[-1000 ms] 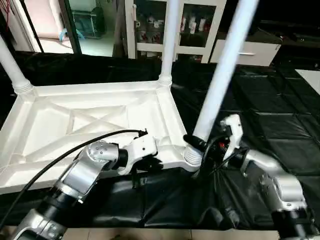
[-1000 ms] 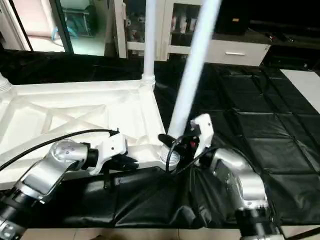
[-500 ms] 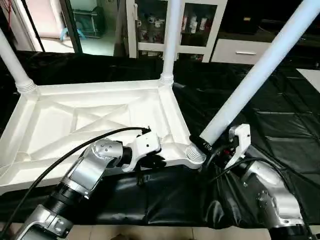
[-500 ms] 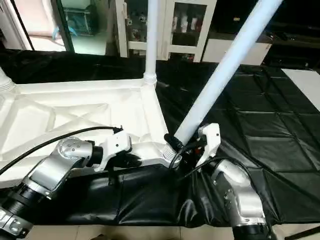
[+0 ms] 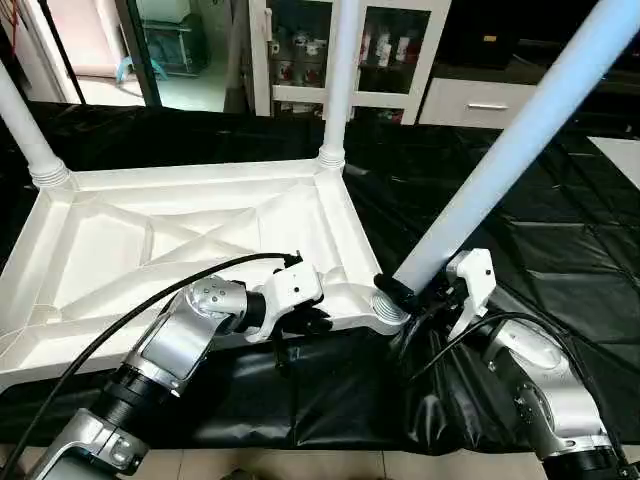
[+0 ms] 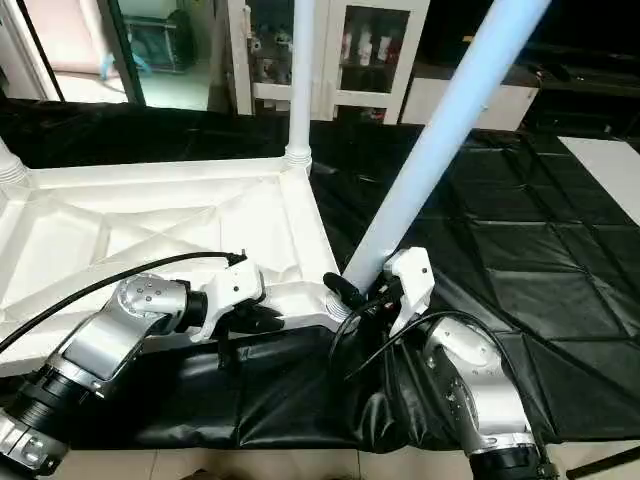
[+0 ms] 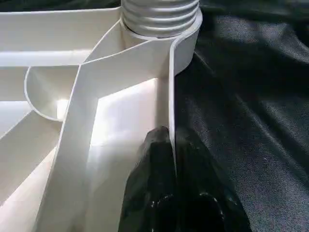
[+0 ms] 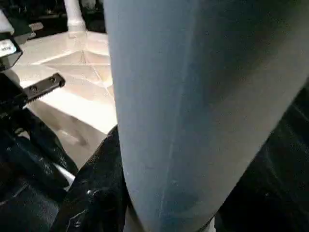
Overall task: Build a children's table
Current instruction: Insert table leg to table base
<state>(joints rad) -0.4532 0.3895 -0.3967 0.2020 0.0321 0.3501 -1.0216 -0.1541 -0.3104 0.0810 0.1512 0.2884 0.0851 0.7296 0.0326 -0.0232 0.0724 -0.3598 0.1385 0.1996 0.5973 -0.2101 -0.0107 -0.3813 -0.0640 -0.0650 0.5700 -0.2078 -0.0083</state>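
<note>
Though partly hidden, leg (image 5: 500, 155) not seated in socket (image 5: 388, 312).

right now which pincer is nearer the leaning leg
Right. The right pincer is clamped around the leaning leg just above its socket; the left pincer pinches the tabletop's rim, off to that leg's side.

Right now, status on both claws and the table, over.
Left claw shut on tabletop rim. Right claw gripping tilted leg at near corner socket. Two far legs upright. Nothing in the way.
</note>
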